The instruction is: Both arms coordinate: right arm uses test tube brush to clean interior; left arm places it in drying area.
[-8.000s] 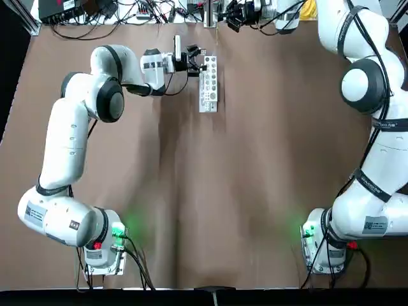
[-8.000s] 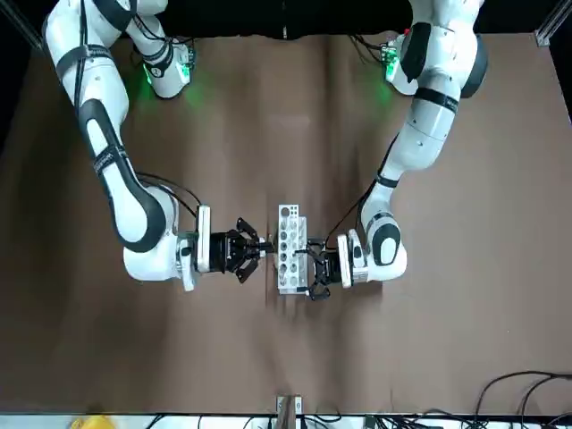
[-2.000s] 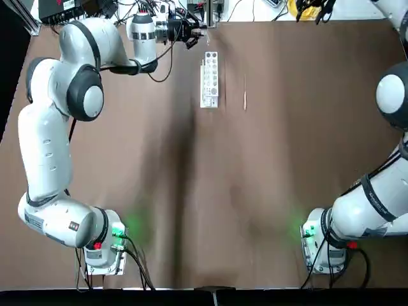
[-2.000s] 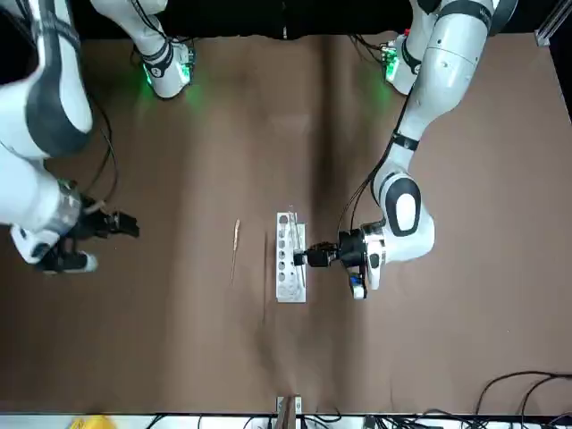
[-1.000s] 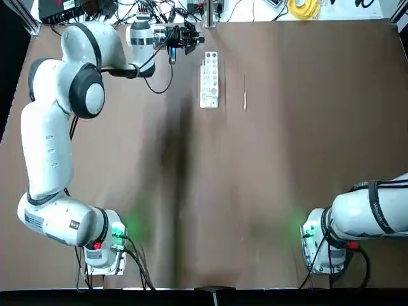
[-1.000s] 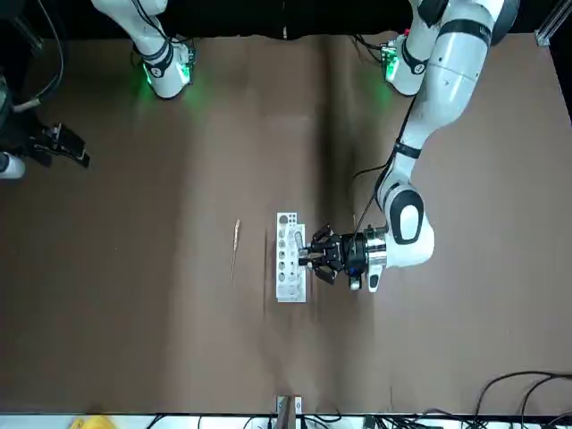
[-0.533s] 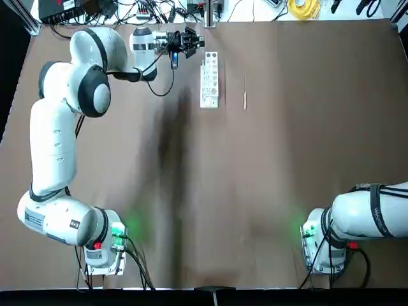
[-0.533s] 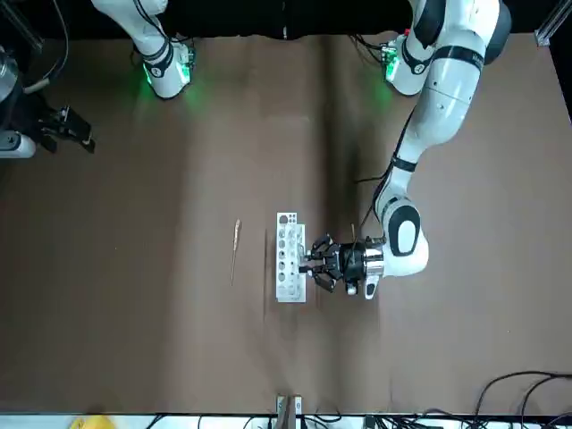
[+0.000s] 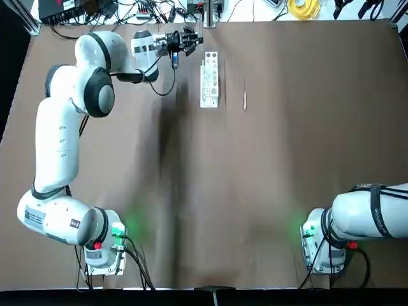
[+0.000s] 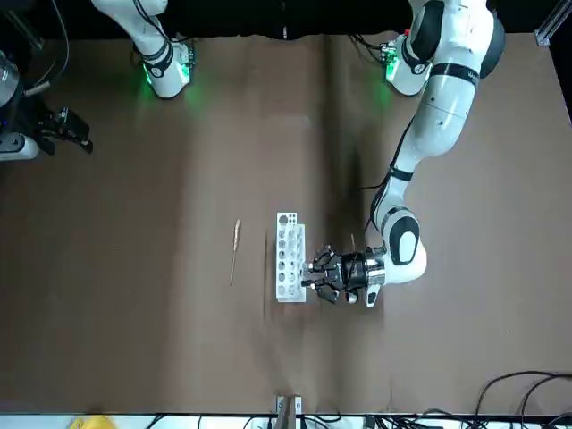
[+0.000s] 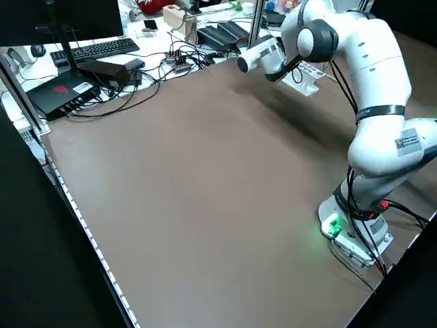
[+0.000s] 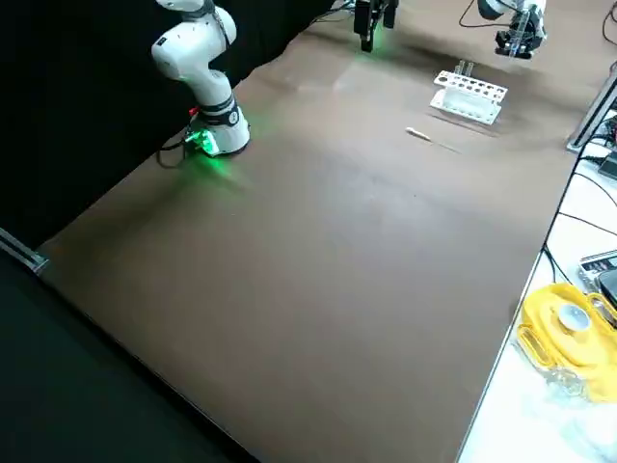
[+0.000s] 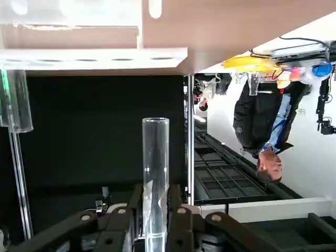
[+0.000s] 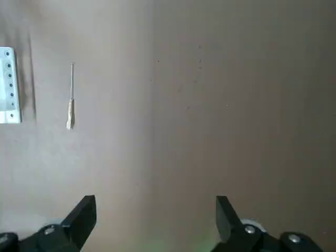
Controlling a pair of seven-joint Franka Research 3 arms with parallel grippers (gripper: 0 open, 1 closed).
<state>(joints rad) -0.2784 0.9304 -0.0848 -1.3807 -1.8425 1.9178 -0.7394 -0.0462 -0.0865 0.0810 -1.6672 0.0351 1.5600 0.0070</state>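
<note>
Your left gripper is closed around the test tube, beside the drying area. Your right gripper, wide open and empty, seems to be above the table, away from the test tube brush.

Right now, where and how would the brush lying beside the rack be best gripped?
Probably by the brush's thicker end, nearer the robot's bases, with the open right gripper straight down, fingers either side: it lies flat and thin, with bare table around it, separate from the rack.
</note>
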